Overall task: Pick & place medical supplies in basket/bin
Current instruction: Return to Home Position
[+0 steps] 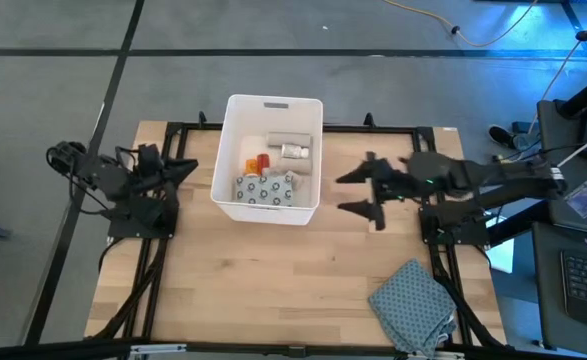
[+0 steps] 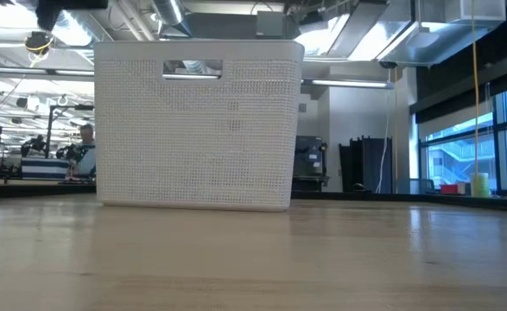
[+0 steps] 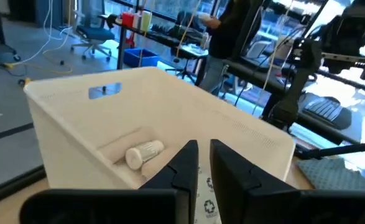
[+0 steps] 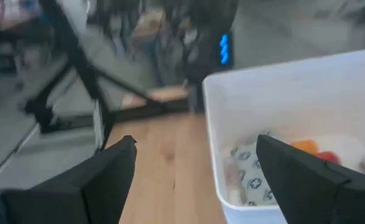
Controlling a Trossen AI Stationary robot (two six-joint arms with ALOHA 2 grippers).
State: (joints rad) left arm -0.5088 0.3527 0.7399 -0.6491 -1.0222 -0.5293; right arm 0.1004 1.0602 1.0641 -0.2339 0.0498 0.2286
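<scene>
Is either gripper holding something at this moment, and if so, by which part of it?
Nothing is held. The right gripper is open and empty beside the white bin; the left gripper is shut on nothing.

The white rectangular plastic bin [image 1: 224, 150] [image 2: 193, 130] [image 3: 64, 124] [image 4: 232, 124] with tall walls and a handle slot is standing upright on the wooden desk [image 1: 273, 280]. Inside, a white blue-dotted soft pack [image 1: 265, 187] [image 4: 247, 174] is lying at one end. A small red-orange bottle [image 1: 261, 162] [image 4: 313, 149] is resting just beside it. A white bottle [image 1: 293, 151] [image 3: 143, 152] is lying on its side next to greyish rolls [image 1: 291, 138].
</scene>
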